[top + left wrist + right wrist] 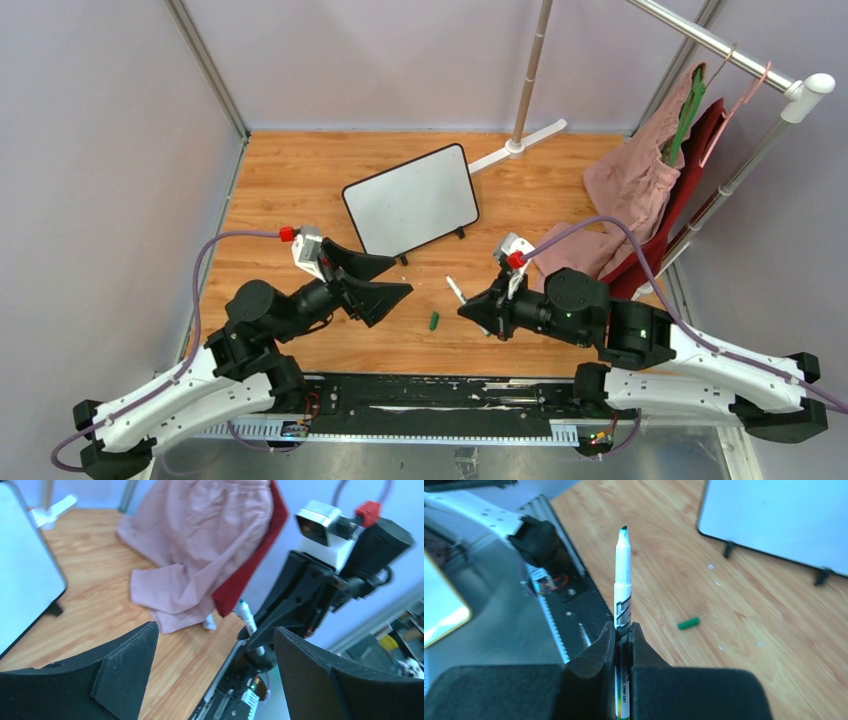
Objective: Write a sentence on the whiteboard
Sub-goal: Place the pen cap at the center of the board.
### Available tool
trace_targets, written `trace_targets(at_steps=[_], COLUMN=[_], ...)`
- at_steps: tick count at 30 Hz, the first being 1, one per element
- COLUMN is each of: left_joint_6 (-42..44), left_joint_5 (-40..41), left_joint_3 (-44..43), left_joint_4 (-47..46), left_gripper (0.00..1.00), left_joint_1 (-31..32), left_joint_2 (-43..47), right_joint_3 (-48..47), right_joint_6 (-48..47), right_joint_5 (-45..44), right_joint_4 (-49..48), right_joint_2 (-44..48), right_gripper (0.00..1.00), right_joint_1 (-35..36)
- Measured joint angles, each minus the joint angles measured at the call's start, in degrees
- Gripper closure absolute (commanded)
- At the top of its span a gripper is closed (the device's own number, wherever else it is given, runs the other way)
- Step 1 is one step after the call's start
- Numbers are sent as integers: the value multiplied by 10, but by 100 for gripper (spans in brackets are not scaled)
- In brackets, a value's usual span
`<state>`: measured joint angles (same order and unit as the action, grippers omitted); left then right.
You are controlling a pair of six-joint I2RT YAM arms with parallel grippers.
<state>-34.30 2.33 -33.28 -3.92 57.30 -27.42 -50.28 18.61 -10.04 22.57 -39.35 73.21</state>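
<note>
Whiteboard (410, 200) stands blank at the back middle of the surface, up ahead and a bit left of your right end effector (468, 308). That one is pinched tight on the marker (455, 290), tip pointing toward the board. Your left end effector (400, 277) is wide open, holding nothing.

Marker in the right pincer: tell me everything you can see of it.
The marker is a slim white pen, plastic by the look of it, with black and green print on the barrel and a dark, uncapped tip. The right pincer is shut on its lower barrel, so the tip end sticks out past the fingers, in the air above the table. Nothing else touches it. The tip is short of the whiteboard. A small green cap, likely its own, lies apart.
</note>
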Motion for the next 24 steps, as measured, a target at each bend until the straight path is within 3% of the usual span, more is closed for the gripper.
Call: trace_targets(at_steps=[8,12,20,24], left_joint_6=[16,16,15,12], left_joint_5=[-146,-184,-221,-229], left_joint_3=[-37,-50,-59,-59], left_joint_4=[-36,-34,-33,-33], left_gripper=[11,17,53,63], left_joint_1=[0,0,1,1], left_joint_2=[-23,-35,-42,-46], right_joint_3=[-69,-86,-103,-103], right_joint_6=[-14,-17,-18,-18], right_joint_5=[141,188,234,241], right_joint_4=[-68,-84,-95,-95], right_joint_2=[-89,-114,-127,-127], right_gripper=[100,100,100,100], right_joint_1=[0,0,0,0])
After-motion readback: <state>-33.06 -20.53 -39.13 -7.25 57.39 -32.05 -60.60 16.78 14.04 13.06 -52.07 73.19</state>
